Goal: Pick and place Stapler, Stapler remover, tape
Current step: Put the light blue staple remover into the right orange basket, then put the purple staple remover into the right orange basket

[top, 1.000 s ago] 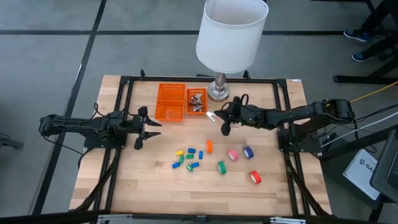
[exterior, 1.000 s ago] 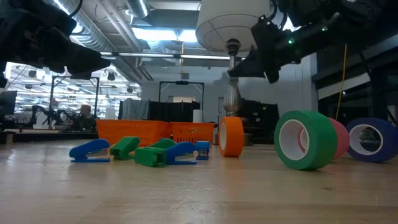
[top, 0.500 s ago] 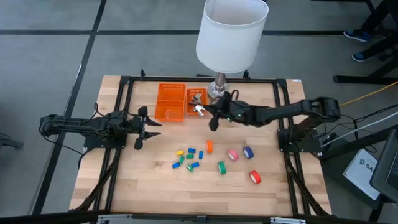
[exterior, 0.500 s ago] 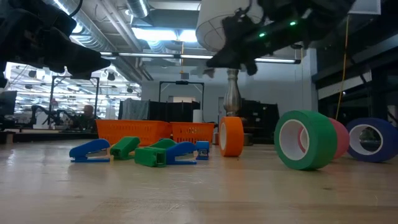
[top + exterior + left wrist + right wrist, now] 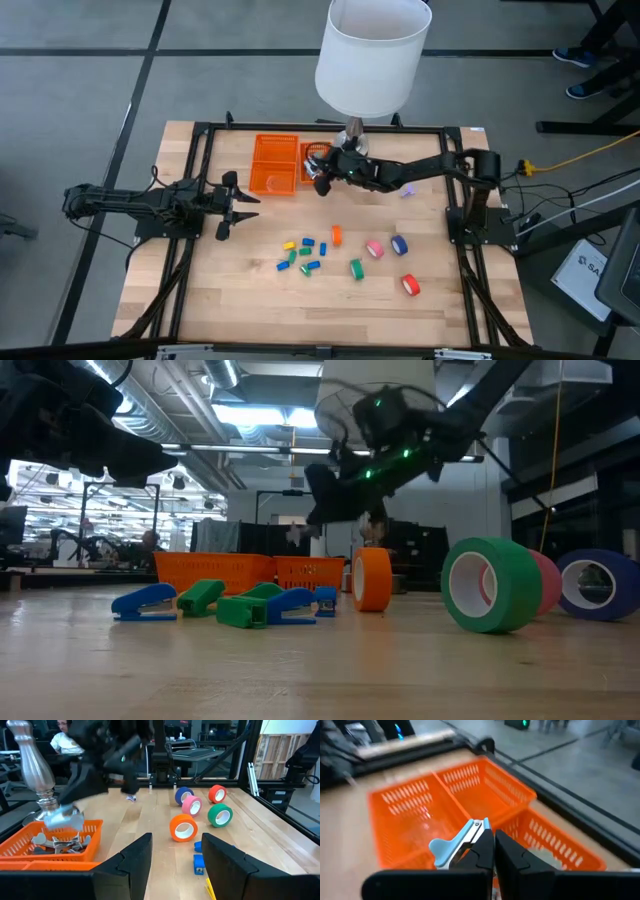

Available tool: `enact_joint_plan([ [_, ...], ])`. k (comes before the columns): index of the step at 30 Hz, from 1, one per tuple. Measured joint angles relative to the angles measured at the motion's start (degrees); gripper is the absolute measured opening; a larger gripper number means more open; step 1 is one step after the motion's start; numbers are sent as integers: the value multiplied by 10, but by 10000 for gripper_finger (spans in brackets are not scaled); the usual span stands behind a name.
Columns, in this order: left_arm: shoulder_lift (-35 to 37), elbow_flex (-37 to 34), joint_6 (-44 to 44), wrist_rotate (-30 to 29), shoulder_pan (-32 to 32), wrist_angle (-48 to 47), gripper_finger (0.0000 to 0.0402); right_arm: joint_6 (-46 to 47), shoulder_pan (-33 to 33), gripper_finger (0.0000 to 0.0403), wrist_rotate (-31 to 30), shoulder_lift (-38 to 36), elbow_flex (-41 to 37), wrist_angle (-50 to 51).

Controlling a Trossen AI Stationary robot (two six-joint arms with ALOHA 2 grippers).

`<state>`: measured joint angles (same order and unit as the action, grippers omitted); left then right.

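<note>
Since a second ago, the right gripper [image 5: 320,180] has been carried from beside the lamp base [image 5: 350,148] to over the orange basket [image 5: 275,164], while the left arm has not shifted.

Taking the basket as landmark: nearest the low camera, well short of the basket, the small staplers [image 5: 250,603] lie in a loose cluster on the bench [image 5: 250,300], with the orange tape [image 5: 371,579] just beside them and the green tape [image 5: 491,585], pink and blue rolls further right. A red roll [image 5: 410,285] lies furthest from the basket. The left gripper [image 5: 232,204] hangs beside the basket's left end, fingers spread and empty.

Over the basket itself, the right fingers are clamped on a pale blue staple remover [image 5: 457,842], seen in the right wrist view above the divider between the two compartments; other removers already lie in the right-hand compartment [image 5: 60,842].

Release looks close. If the remover is let go directly over the divider, it may be tipped into the wrong compartment or be bounced off the rim. The lamp base stands just right of the basket, so a wide swing could knock it.
</note>
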<state>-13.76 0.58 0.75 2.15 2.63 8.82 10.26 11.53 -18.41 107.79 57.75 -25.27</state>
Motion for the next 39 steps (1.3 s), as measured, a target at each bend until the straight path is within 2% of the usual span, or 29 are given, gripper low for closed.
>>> enact_joint_plan([
  [5, 0, 0, 0, 0, 0, 0, 169, 18, 13, 7, 0, 33, 4, 0],
  [13, 0, 0, 0, 0, 0, 0, 169, 26, 15, 15, 5, 32, 4, 2],
  [16, 0, 0, 0, 0, 0, 0, 169, 27, 15, 39, 5, 32, 4, 4],
  [24, 0, 0, 0, 0, 0, 0, 169, 13, 15, 136, 9, 25, 8, 9],
  [30, 0, 0, 0, 0, 0, 0, 169, 11, 15, 171, 75, -42, 16, 52],
  [39, 0, 0, 0, 0, 0, 0, 169, -5, 0, 159, 81, -152, 16, 233],
])
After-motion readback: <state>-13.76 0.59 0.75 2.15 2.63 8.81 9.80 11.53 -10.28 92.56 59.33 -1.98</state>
